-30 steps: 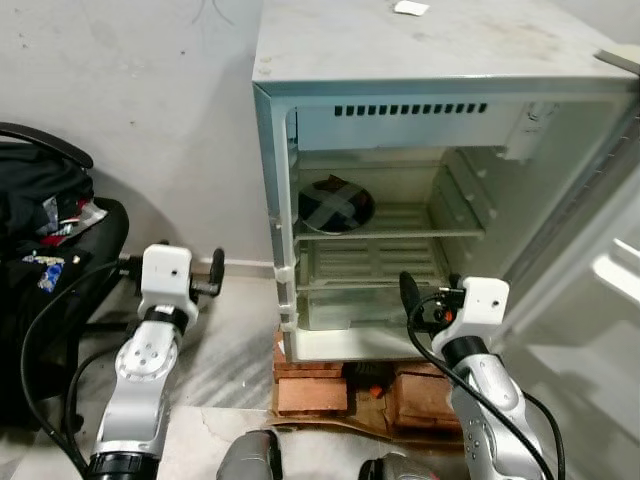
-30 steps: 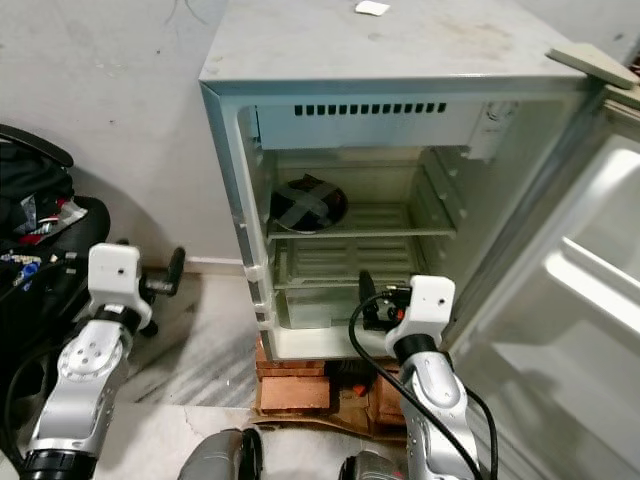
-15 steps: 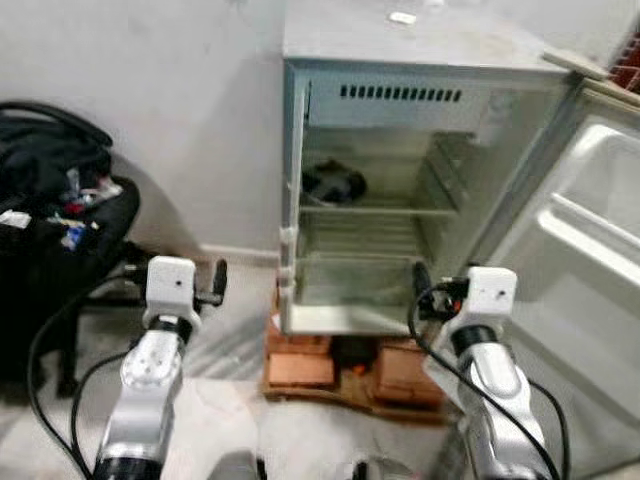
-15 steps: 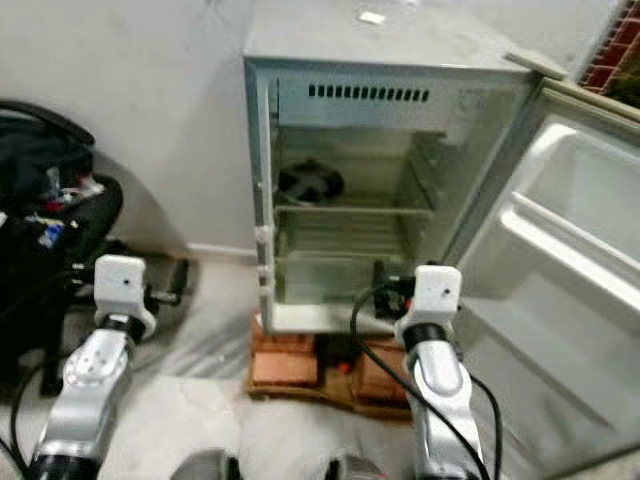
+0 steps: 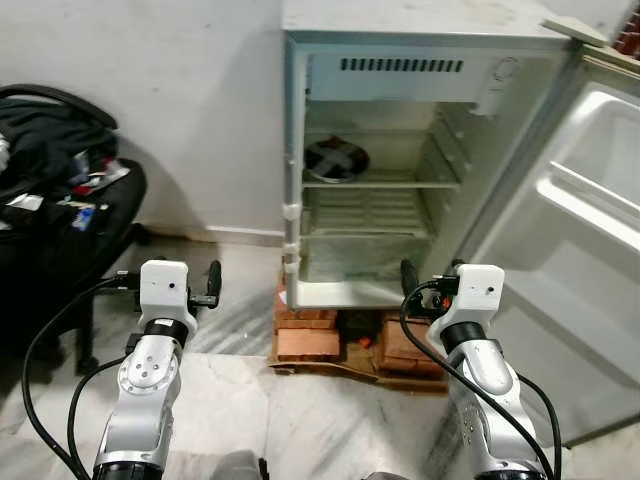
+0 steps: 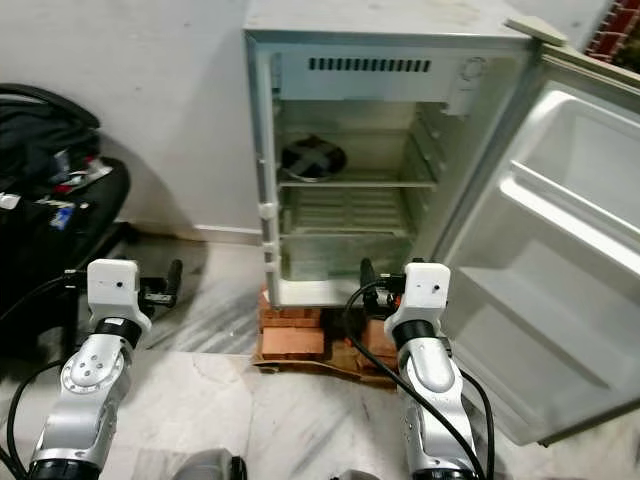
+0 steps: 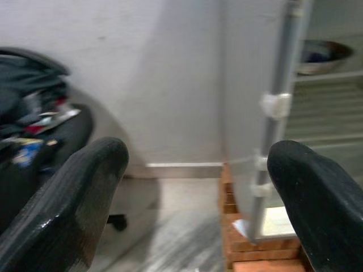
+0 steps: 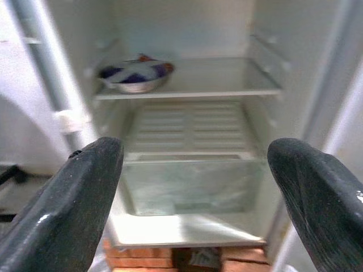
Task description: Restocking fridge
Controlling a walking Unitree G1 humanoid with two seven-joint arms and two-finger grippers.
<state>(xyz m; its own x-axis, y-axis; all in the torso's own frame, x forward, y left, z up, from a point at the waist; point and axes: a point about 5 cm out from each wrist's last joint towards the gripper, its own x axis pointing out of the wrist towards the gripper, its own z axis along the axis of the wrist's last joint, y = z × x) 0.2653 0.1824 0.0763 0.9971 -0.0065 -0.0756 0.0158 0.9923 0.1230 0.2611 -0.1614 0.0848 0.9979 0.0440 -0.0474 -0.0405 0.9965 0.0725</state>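
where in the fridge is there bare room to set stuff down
The upper shelf is bare to the right of the bowl, as far as the right wall. The ribbed shelf below it and the clear drawer at the bottom look bare too. The upper shelf's left end is crowded, taken by the bowl.

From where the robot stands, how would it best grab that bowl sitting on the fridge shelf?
Probably by the rim. The bowl is shallow and sits upright at the left end of the upper shelf, beside the fridge's left wall, so the open front is the way in. The right gripper, fingers apart and facing the fridge, could pinch the near edge of the rim.
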